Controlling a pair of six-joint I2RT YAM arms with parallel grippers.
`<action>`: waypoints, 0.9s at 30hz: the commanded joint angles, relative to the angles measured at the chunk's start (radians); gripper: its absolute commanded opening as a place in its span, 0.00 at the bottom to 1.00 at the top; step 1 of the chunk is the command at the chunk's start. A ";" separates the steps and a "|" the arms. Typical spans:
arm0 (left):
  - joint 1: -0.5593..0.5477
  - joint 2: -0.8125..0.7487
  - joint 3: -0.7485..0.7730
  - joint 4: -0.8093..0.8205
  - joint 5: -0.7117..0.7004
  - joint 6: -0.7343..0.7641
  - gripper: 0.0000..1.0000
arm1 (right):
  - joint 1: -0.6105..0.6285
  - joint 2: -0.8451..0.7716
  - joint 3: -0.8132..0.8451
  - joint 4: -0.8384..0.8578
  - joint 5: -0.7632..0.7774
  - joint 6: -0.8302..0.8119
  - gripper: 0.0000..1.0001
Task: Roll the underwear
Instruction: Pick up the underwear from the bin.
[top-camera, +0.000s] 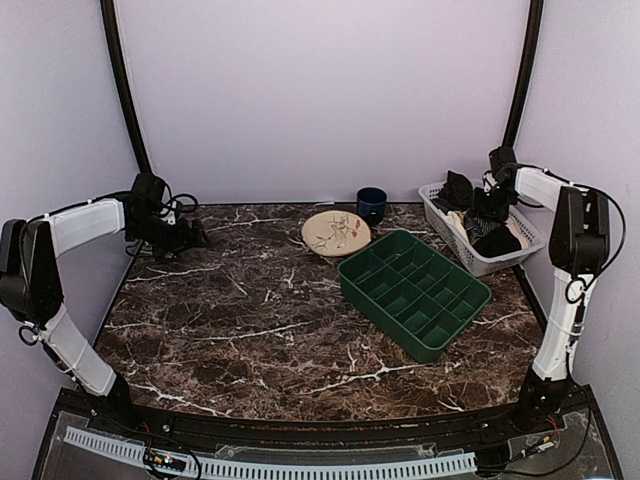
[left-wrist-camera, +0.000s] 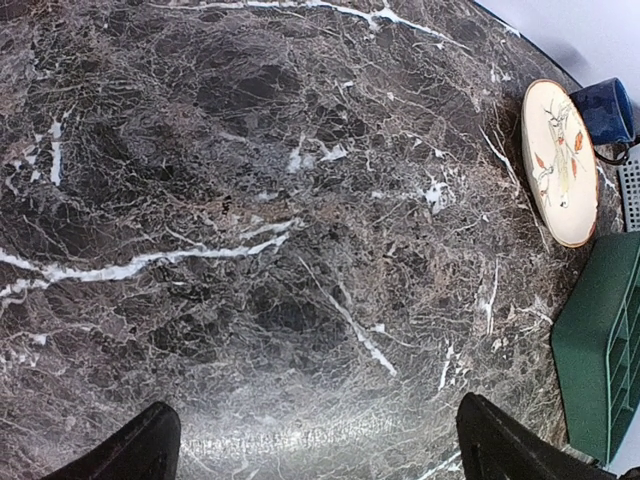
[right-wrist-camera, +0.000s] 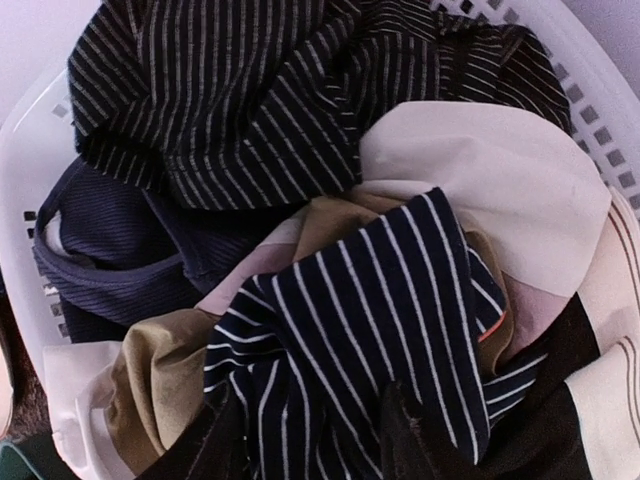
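Navy pinstriped underwear (right-wrist-camera: 370, 330) bunches softly between the right gripper's (right-wrist-camera: 315, 440) fingers, atop tan, cream and black clothes (right-wrist-camera: 490, 170) heaped in the white lattice basket (right-wrist-camera: 590, 90); whether those jaws actually pinch it, nobody can tell. Over on the left gripper (left-wrist-camera: 320, 455), jaws hang spread wide above the glossy veined marble table (left-wrist-camera: 250, 200).

Robot lab booth: plain walls (top-camera: 320, 90), marble table (top-camera: 250, 330).

Glossy marble table (top-camera: 250, 330), soft cloth underwear (right-wrist-camera: 370, 330) (matt), perforated plastic basket (right-wrist-camera: 590, 90), smooth green plastic tray (top-camera: 382, 312)
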 joint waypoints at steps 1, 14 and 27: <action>-0.006 -0.007 0.029 -0.019 -0.013 0.020 0.99 | 0.003 0.026 0.023 -0.033 0.040 -0.020 0.36; -0.005 -0.074 -0.009 -0.012 0.008 0.042 0.99 | 0.016 -0.217 0.153 -0.053 -0.140 -0.018 0.00; -0.005 -0.177 -0.062 -0.017 -0.004 0.035 0.99 | 0.267 -0.417 0.138 0.207 -0.567 0.107 0.00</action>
